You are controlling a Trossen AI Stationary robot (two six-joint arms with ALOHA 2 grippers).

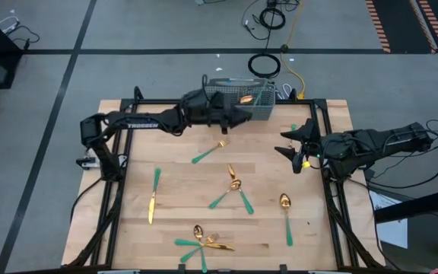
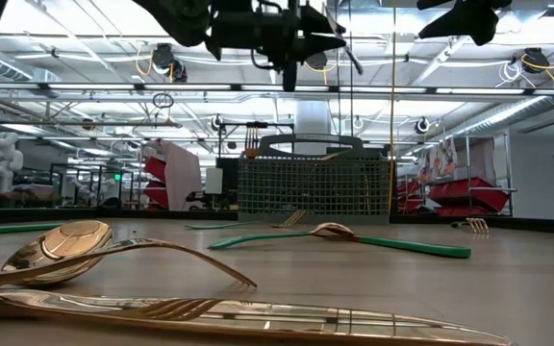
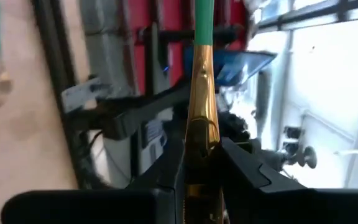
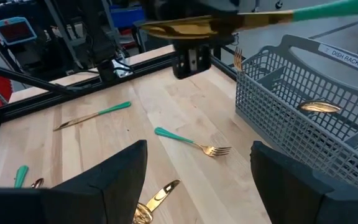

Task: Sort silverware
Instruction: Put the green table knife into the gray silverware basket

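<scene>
My left gripper (image 1: 238, 116) is clenched on a gold-and-teal piece of silverware (image 3: 202, 93); in its wrist view the gold part sits pinched between the fingers (image 3: 244, 165) and the teal handle runs away from them. It hangs above the bench beside the grey wire-mesh caddy (image 1: 251, 103), which stands at the middle of the far edge. Whether the held piece is a knife or a spoon I cannot tell. The right wrist view shows that same piece (image 4: 229, 22) lying roughly level, up above the caddy's rim (image 4: 303, 56).

In the caddy, two gold heads show.

My right gripper (image 1: 293, 144) hangs released, fingers spread wide, over the right side of the bench, near the right edge and well apart from the caddy.

The rest of the silverware lies scattered on the bench (image 1: 173, 205): a fork (image 1: 207, 152) near the middle, just in front of the caddy; a knife (image 1: 153, 194) toward the left edge; a crossed spoon and knife in the centre; a spoon (image 1: 286, 215) toward the right; and a heap of several pieces (image 1: 200, 242) at the near edge.
</scene>
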